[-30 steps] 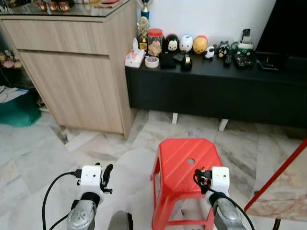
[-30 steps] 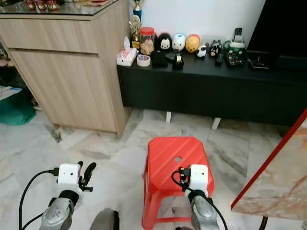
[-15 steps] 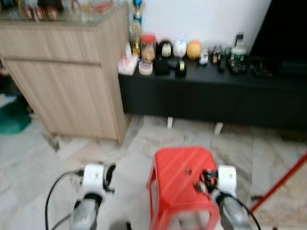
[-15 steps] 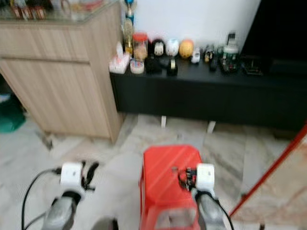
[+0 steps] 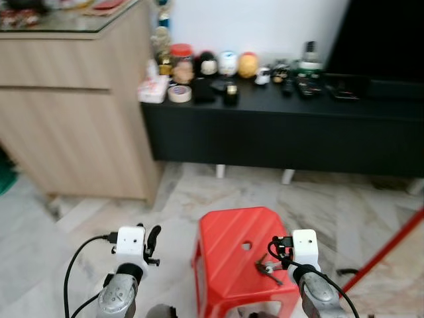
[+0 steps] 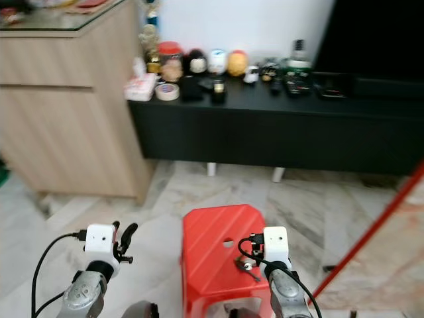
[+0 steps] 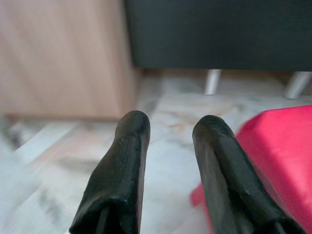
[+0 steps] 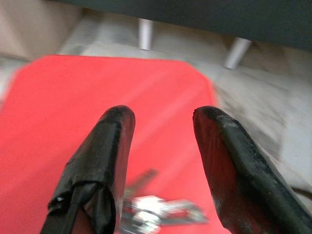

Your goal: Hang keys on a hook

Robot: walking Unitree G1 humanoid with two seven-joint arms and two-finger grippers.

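Keys (image 8: 156, 210) lying on red stool (image 5: 228, 245) top, near right part, right gripper (image 8: 161, 117) just above them, fingers apart, not clearly touching, left gripper (image 7: 168, 131) over floor left of stool, fingers apart.

I observe a marble floor (image 5: 79, 205), a white wall (image 5: 265, 26), a light wood cabinet (image 5: 73, 106), and a low black bench (image 5: 278, 132) alongside it.

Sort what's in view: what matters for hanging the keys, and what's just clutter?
For the job:
keys on the red stool
right pincer, open above them

Just lying about:
tape roll
tissue pack
figurines
remotes
wooden cabinet
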